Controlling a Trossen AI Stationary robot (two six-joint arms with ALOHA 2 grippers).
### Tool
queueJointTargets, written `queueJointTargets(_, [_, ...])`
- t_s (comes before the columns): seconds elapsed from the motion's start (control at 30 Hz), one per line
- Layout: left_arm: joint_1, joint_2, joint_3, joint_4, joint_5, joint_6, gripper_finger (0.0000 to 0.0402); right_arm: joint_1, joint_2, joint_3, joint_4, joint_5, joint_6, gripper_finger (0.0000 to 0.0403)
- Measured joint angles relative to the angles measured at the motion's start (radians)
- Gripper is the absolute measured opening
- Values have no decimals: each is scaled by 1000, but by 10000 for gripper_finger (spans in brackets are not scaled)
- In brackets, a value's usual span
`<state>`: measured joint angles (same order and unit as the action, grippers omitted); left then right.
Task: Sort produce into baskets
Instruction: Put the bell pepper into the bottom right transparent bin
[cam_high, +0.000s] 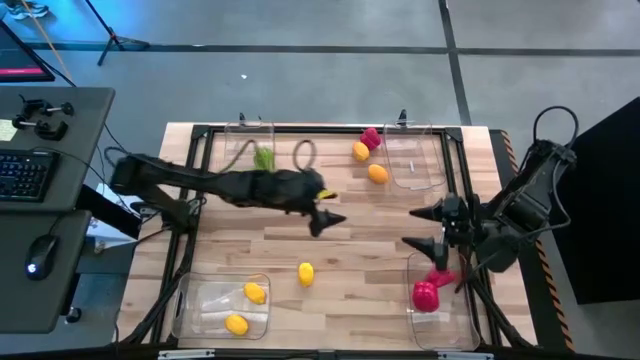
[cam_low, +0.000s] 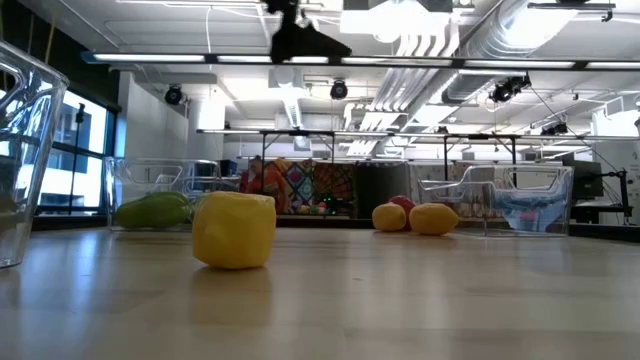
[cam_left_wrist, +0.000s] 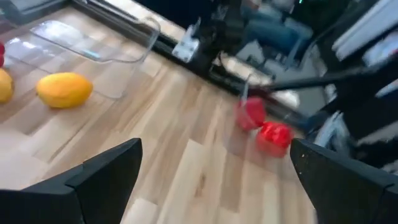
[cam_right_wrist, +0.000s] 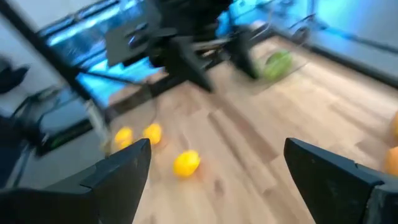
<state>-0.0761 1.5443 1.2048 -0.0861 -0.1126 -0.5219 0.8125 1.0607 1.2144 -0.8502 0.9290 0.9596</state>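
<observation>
My left gripper (cam_high: 328, 212) hangs open and empty above the middle of the table; it also shows at the top of the low view (cam_low: 300, 40). My right gripper (cam_high: 410, 227) is open and empty at the right, beside the near-right bin (cam_high: 452, 322), which holds magenta pieces (cam_high: 426, 295). A yellow piece (cam_high: 306, 273) rests on the bare table. Two yellow pieces (cam_high: 255, 292) lie in the near-left bin (cam_high: 200, 300). A green piece (cam_high: 263, 157) lies in the far-left bin (cam_high: 245, 135). Two orange pieces (cam_high: 377, 172) and a magenta one (cam_high: 371, 138) lie beside the far-right bin (cam_high: 420, 160).
A black frame (cam_high: 200, 130) runs around the table's edges. A desk with a keyboard (cam_high: 25, 175) and mouse stands off the left side. Bare wood (cam_high: 370, 235) lies between the two grippers and along the near middle.
</observation>
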Motion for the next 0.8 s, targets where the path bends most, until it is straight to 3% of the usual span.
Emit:
queueJointTargets(0.13, [-3,-119,-78,6,-26,-66,395,-105,2,0,14,21,-25,358])
queueJointTargets(0.27, [21,-173,-83,-35,-32,-77,395,-286,20,0,31,2,15,358])
queueJointTargets(0.33, [43,-198,-83,-44,-24,-76,395,-405,40,0,46,-54,54,358])
queueJointTargets(0.57, [169,-302,-83,-110,150,76,395,-806,195,0,185,-439,-20,358])
queueJointTargets(0.8, [242,-401,-83,-175,201,215,395,-1085,385,20,177,-530,11,358])
